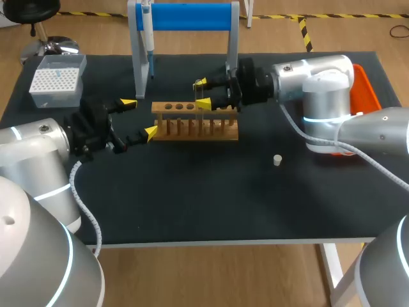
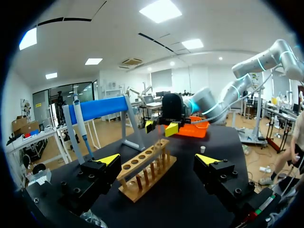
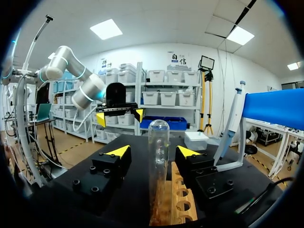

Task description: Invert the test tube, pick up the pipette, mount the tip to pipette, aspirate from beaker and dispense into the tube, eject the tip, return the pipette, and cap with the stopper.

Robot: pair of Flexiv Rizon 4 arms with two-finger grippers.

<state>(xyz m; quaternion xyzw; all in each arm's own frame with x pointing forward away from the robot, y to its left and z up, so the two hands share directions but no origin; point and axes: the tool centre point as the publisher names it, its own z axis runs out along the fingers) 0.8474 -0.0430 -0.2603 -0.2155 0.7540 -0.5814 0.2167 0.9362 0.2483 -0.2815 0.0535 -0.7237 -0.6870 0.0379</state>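
Right wrist view, right claw (image 3: 153,151): spread either side of test tube (image 3: 158,156), apart from it.
Test tube: upright, round end up, in wooden rack (image 3: 179,205).
Left claw (image 1: 140,118): spread, just beside rack's end.
Pipette (image 1: 147,38): hanging on blue stand (image 1: 185,16).
Stopper (image 1: 277,160): on desk (image 1: 192,198), well apart from rack.

No writing, number or label can be read on the bench (image 1: 192,204) or on anything standing on it. The tip box (image 1: 57,80), pipette (image 1: 147,35), rack (image 1: 195,121) and test tube (image 3: 158,161) show no legible print; any marks there are too small to make out.
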